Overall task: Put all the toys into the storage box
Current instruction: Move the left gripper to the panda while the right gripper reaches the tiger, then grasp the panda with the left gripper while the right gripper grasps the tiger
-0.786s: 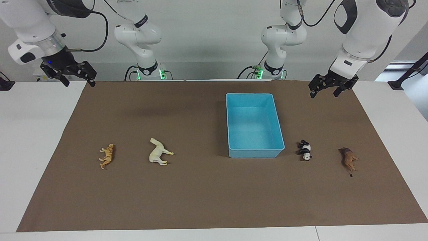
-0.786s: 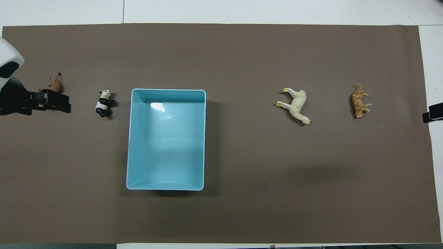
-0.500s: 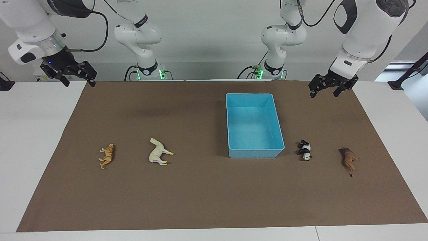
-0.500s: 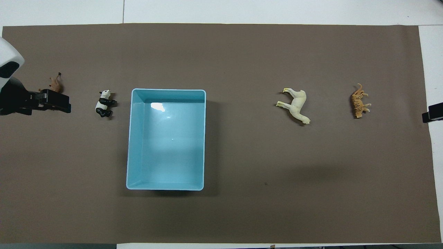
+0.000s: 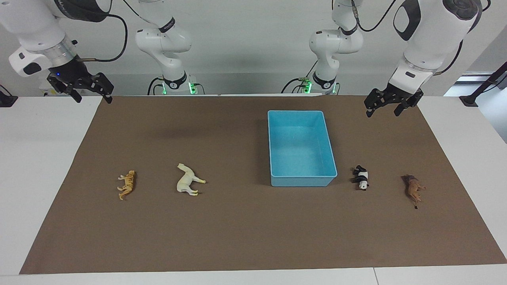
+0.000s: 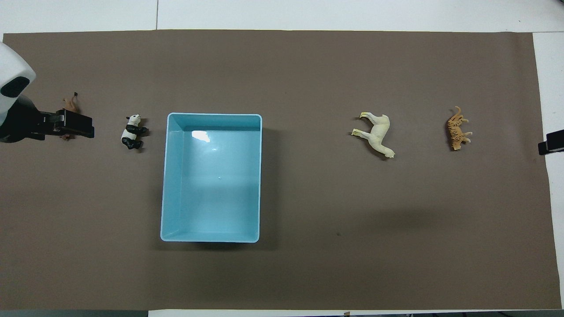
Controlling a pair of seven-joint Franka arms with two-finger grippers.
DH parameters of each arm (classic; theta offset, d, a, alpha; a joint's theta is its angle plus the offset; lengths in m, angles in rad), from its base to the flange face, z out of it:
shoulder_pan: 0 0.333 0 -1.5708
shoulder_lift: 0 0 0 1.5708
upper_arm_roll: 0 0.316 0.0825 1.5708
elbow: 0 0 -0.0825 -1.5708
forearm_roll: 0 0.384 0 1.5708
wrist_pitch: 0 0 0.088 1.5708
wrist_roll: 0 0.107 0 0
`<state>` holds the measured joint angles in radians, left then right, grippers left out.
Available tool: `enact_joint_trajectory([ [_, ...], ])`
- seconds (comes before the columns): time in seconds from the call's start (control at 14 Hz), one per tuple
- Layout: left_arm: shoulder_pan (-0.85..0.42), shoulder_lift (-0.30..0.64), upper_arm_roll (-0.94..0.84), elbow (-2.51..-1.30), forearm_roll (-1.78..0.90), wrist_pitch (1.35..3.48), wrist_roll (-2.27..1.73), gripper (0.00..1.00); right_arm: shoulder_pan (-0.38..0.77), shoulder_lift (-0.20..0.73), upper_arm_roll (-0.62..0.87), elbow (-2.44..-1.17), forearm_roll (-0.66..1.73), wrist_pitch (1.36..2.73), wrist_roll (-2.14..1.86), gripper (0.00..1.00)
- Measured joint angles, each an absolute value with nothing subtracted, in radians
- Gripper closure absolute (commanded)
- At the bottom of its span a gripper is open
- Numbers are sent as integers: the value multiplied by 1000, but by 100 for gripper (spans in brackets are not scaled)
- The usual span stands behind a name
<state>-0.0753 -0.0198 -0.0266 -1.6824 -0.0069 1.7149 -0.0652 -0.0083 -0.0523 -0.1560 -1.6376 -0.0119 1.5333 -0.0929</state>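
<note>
The white desk carries a brown mat that fills most of both views. The light-blue storage box sits just right of centre in the facing view, holding nothing. The left gripper hangs in the upper right of that view over the mat's edge, fingers spread apart; the right gripper hangs in the upper left over the mat's corner, also spread open. Across the middle of the frame lie the toys: the cream horse and orange tiger at left, the panda just beside the box's lower right corner, and the brown lion further right.
</note>
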Motion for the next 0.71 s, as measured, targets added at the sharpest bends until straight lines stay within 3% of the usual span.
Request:
enact_joint_trajectory([
  [0.29,-73,-20,-23,-1896,-7,2049,-37,0,-8,-20,-155,-1743,-12,1702,-95,0],
  [0.71,-35,169,-16,-1982,-7,2296,18,0,-7,203,-154,-1852,-12,2061,-140,0],
])
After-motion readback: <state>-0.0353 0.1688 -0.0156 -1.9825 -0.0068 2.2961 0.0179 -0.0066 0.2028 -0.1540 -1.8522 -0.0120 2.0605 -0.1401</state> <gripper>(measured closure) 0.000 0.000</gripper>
